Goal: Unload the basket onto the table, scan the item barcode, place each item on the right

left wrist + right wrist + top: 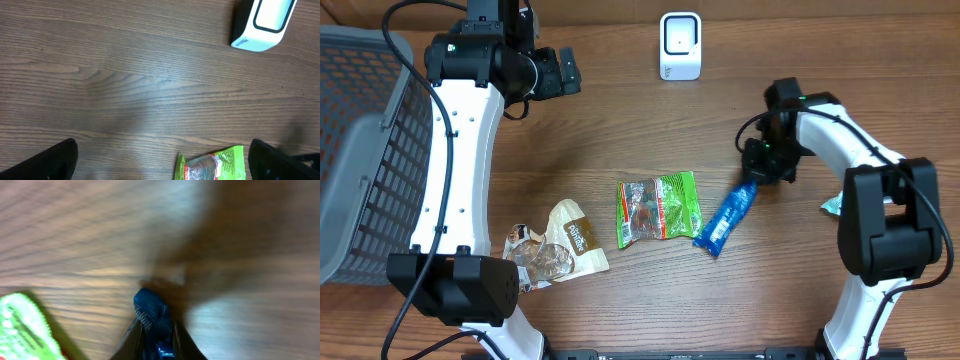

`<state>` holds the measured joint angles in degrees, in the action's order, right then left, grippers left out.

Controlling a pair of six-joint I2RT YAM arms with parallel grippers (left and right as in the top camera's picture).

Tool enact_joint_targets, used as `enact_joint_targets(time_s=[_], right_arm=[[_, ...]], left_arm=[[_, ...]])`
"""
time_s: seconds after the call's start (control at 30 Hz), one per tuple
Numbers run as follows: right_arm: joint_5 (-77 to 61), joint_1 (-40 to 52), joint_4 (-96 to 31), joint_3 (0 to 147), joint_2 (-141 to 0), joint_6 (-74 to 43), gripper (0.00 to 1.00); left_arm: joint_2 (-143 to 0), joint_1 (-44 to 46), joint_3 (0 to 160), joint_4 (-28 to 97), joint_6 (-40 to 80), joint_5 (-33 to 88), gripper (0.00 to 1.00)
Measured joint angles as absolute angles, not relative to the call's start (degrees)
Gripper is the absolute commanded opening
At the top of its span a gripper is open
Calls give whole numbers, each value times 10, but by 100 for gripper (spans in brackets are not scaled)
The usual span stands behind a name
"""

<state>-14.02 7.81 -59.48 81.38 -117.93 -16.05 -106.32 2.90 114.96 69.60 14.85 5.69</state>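
Blue packet point(723, 224), aslant, upper end pinched in right hand point(752, 184); white scanner point(680, 45) well apart, near far tabletop point(620, 130) edge.

Right pincer point(754, 178) meets the upper end of blue packet point(725, 222), aslant on worktop point(620, 130). Green packet point(659, 208) lies just beside it. White scanner point(680, 45) at far edge; grey basket point(360, 150) at left.

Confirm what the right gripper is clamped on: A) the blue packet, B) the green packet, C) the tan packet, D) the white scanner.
A: in the right wrist view the right gripper pinches one end of the blue packet; the green packet lies apart beside it.
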Motion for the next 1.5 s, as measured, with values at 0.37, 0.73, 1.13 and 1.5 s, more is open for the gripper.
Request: enact_joint_targets(time_s=[0.37, 0.73, 1.13, 1.5], right_arm=[[-176, -87, -645, 814, -1184, -134, 48], [-225, -92, -726, 863, -1179, 76, 66], [-186, -39, -732, 839, -1178, 4, 35], [-134, 18, -852, 829, -1178, -17, 31]], left_arm=[[-1063, 29, 1150, 696, 149, 57, 100], [-1063, 29, 1150, 696, 149, 57, 100], [-1063, 29, 1150, 696, 149, 57, 100], [-1063, 29, 1150, 696, 149, 57, 100]])
